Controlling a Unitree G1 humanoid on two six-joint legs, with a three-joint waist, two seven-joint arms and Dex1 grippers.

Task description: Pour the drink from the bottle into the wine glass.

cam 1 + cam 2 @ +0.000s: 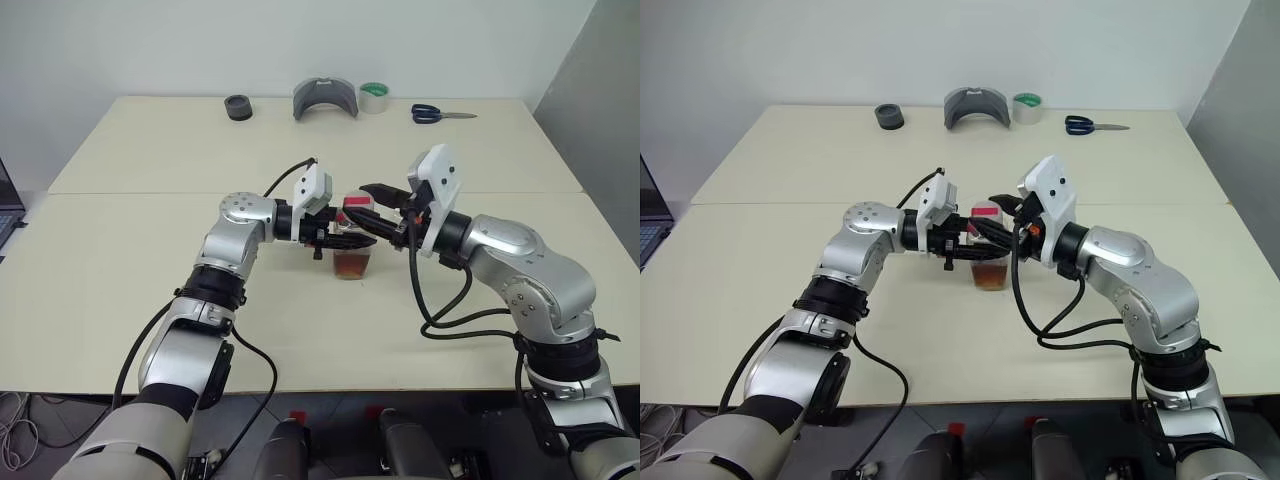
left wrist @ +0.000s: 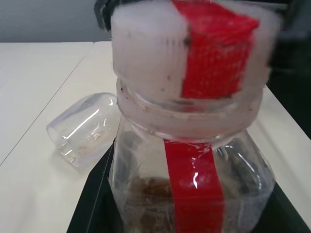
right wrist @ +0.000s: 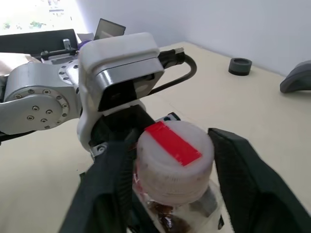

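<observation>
The small clear bottle (image 1: 350, 250) with a red label strip hangs upright over the middle of the table (image 1: 150, 290). My left gripper (image 1: 338, 240) is shut on its body from the left. A little reddish-brown drink (image 1: 351, 266) lies in its bottom. The pink-and-white cap (image 3: 174, 154) sits on the neck, and my right gripper (image 3: 172, 148) is shut on it, one black finger (image 3: 109, 179) on each side. Beside the bottle, the clear bowl of the wine glass (image 2: 83, 130) lies tilted on the tabletop, its stem hidden.
Along the far edge of the table are a black roll (image 1: 238, 107), a grey curved piece (image 1: 325, 98), a roll of tape (image 1: 374, 97) and blue-handled scissors (image 1: 436, 114). A laptop (image 1: 8, 205) shows at the left edge.
</observation>
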